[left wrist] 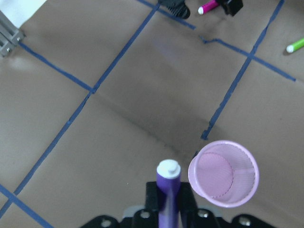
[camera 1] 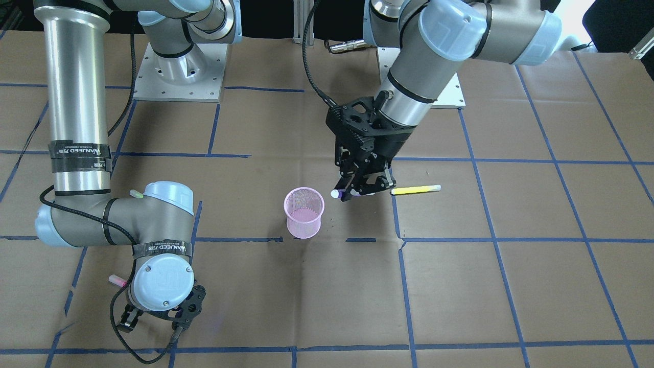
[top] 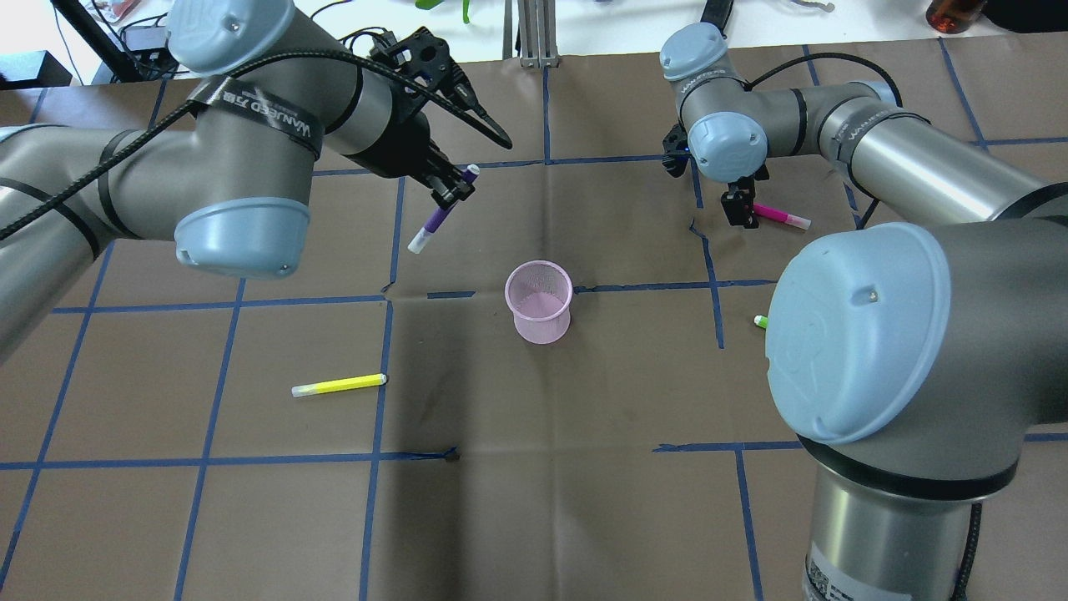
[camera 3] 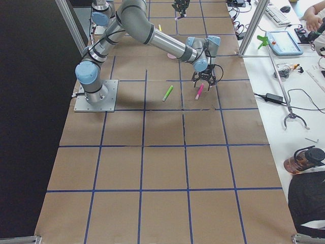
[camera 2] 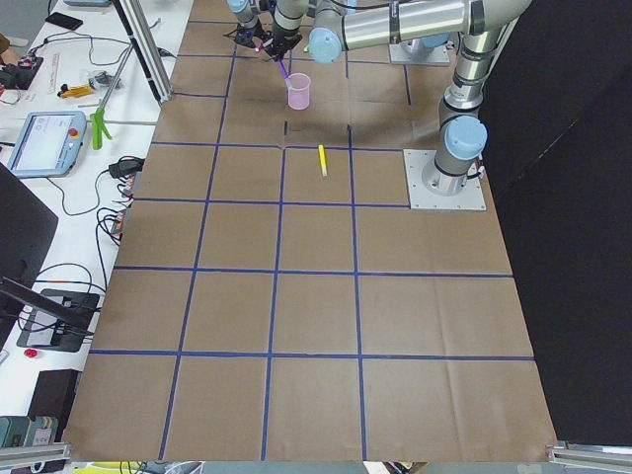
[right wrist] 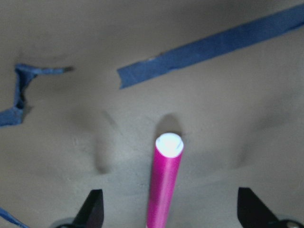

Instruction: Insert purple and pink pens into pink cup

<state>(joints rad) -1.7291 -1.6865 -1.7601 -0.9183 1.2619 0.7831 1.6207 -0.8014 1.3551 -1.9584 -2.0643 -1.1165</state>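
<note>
The pink mesh cup (top: 541, 321) stands upright mid-table, also in the front view (camera 1: 304, 225). My left gripper (top: 451, 191) is shut on the purple pen (top: 434, 222) and holds it tilted in the air, beside the cup and not over it. In the left wrist view the purple pen (left wrist: 167, 190) points down just left of the cup (left wrist: 223, 190). The pink pen (top: 783, 218) lies flat on the table. My right gripper (top: 744, 203) is low over it, open, with the pink pen (right wrist: 164, 190) between the fingers (right wrist: 92, 209), untouched.
A yellow pen (top: 340, 385) lies on the table on my left side, just right of the left gripper in the front view (camera 1: 415, 189). A green pen (top: 760, 320) lies half hidden under my right arm's elbow. Blue tape lines cross the brown table cover.
</note>
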